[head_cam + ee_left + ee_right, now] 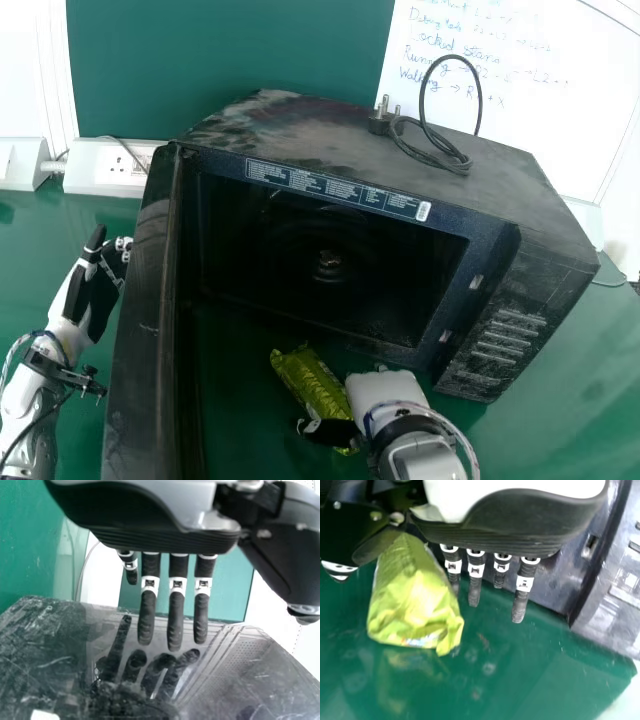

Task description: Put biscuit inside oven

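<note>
The yellow-green biscuit packet (312, 385) is before the black oven (325, 250), whose door (145, 340) stands open at the left. My right hand (385, 392) is beside the packet, its thumb crossing the packet's near end. In the right wrist view the packet (412, 600) sits between the thumb and the fairly straight fingers of my right hand (475, 582); whether it rests on the table is unclear. My left hand (95, 290) is at the door's outer side. In the left wrist view my left hand (175, 610) has straight fingers close to the door's glossy surface (240, 680).
A coiled cable with a plug (435, 145) lies on the oven's top. A wall socket strip (105, 170) is at the back left, and a whiteboard (520, 90) stands behind. The green table (540, 420) extends to the oven's right.
</note>
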You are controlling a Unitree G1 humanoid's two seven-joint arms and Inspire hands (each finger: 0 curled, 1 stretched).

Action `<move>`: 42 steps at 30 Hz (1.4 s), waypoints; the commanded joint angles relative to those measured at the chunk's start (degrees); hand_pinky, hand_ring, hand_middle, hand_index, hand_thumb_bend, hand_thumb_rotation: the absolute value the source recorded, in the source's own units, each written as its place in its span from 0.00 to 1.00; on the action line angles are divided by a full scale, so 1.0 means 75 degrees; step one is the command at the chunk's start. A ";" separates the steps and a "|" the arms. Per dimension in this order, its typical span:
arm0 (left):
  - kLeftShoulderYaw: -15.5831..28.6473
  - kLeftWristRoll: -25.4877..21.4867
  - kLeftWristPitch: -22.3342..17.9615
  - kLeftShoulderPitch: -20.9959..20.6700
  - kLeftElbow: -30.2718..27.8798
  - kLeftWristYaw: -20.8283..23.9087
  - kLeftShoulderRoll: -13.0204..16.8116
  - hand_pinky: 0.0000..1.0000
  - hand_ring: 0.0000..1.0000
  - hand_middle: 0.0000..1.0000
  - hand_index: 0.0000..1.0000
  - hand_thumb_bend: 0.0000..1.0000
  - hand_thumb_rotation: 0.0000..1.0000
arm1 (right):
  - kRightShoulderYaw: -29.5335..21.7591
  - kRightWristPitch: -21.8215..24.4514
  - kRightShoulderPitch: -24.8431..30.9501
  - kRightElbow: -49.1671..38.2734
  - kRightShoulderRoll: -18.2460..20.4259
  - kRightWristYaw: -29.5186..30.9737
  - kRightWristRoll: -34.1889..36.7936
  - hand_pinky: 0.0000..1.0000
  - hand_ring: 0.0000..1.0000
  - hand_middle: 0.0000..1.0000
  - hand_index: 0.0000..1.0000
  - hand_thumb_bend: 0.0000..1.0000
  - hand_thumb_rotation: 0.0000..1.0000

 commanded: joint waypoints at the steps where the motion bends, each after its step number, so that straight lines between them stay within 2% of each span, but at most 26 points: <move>1: -0.0019 0.0027 0.0047 0.0071 -0.0041 0.0034 0.0050 0.27 0.36 0.41 0.49 0.52 0.07 | 0.0073 -0.0124 0.0340 0.0428 0.0029 0.0142 -0.0009 0.66 0.77 0.82 0.87 1.00 0.42; 4: -0.0031 0.0078 0.0066 0.0087 -0.0101 0.0103 0.0051 0.27 0.35 0.41 0.49 0.52 0.07 | 0.0125 -0.0076 0.0438 0.0567 0.0075 -0.0212 -0.0244 0.59 0.72 0.79 0.86 1.00 0.40; 10: -0.0038 0.0023 0.0100 0.0078 -0.0122 0.0091 0.0034 0.27 0.35 0.40 0.49 0.52 0.07 | 0.0358 -0.0061 0.0749 0.0790 0.0111 -0.0978 -0.0870 0.69 0.81 0.85 0.86 1.00 0.40; 15: -0.0045 0.0043 0.0071 0.0078 -0.0121 0.0092 0.0022 0.27 0.35 0.41 0.49 0.52 0.07 | 0.0472 -0.0057 0.1033 0.0819 0.0181 -0.1504 -0.1093 0.72 0.82 0.87 0.87 1.00 0.41; 18: -0.0058 0.0071 0.0036 0.0084 -0.0132 0.0090 0.0020 0.27 0.35 0.41 0.49 0.52 0.07 | 0.0502 -0.0058 0.1169 0.0818 0.0194 -0.1820 -0.1117 0.70 0.81 0.86 0.86 0.99 0.42; 21: -0.0063 0.0076 0.0057 0.0079 -0.0140 0.0116 0.0009 0.27 0.35 0.41 0.49 0.52 0.07 | 0.0518 -0.0053 0.1332 0.0785 0.0199 -0.2173 -0.1053 0.68 0.80 0.85 0.85 0.89 0.39; 23: -0.0071 0.0084 0.0053 0.0078 -0.0143 0.0120 0.0002 0.26 0.35 0.40 0.49 0.52 0.07 | 0.0538 -0.0075 0.1434 0.0765 0.0174 -0.2378 -0.1052 0.66 0.78 0.84 0.84 0.75 0.36; 24: -0.0077 0.0096 0.0049 0.0078 -0.0144 0.0126 -0.0001 0.27 0.35 0.40 0.49 0.52 0.07 | 0.0544 -0.0095 0.1461 0.0772 0.0155 -0.2446 -0.1064 0.63 0.75 0.81 0.83 0.68 0.35; 25: -0.0081 0.0117 0.0027 0.0080 -0.0144 0.0140 -0.0007 0.27 0.35 0.41 0.49 0.52 0.07 | 0.0552 -0.0117 0.1479 0.0788 0.0133 -0.2528 -0.1083 0.55 0.68 0.77 0.82 0.65 0.34; 27: -0.0082 0.0130 -0.0071 0.0068 -0.0085 0.0101 -0.0014 0.27 0.35 0.41 0.49 0.51 0.07 | 0.0545 -0.0082 0.1513 0.0833 0.0164 -0.2723 -0.1070 0.44 0.56 0.69 0.77 0.62 0.29; 29: -0.0081 0.0093 -0.0098 0.0054 -0.0052 0.0070 -0.0031 0.27 0.35 0.41 0.49 0.51 0.07 | 0.0515 -0.0055 0.1497 0.0853 0.0229 -0.2752 -0.0986 0.35 0.46 0.59 0.71 0.64 0.22; 31: -0.0099 0.0115 -0.0134 0.0066 -0.0074 0.0074 -0.0034 0.27 0.35 0.41 0.49 0.51 0.07 | 0.0494 -0.0128 0.1416 0.0848 0.0234 -0.2580 -0.0902 0.28 0.38 0.49 0.65 0.71 0.17; 34: -0.0118 0.0116 -0.0133 0.0081 -0.0130 0.0089 -0.0045 0.27 0.35 0.41 0.49 0.51 0.07 | 0.0439 -0.0093 0.1341 0.0873 0.0334 -0.2489 -0.0727 0.28 0.37 0.45 0.65 0.70 0.16; 38: -0.0132 0.0081 -0.0055 0.0091 -0.0200 0.0109 -0.0053 0.27 0.35 0.41 0.49 0.51 0.07 | 0.0383 0.0041 0.1404 0.0945 0.0406 -0.2957 -0.0475 0.18 0.25 0.36 0.69 0.62 0.16; 40: -0.0118 0.0071 -0.0099 0.0064 -0.0102 0.0072 -0.0047 0.27 0.35 0.41 0.49 0.51 0.07 | 0.0353 0.0061 0.1371 0.0951 0.0400 -0.2940 -0.0403 0.16 0.22 0.34 0.70 0.63 0.14; 42: -0.0114 0.0083 -0.0114 0.0048 -0.0058 0.0070 -0.0045 0.28 0.35 0.41 0.49 0.51 0.07 | 0.0313 0.0029 0.1321 0.0923 0.0349 -0.2893 -0.0302 0.17 0.24 0.35 0.67 0.70 0.09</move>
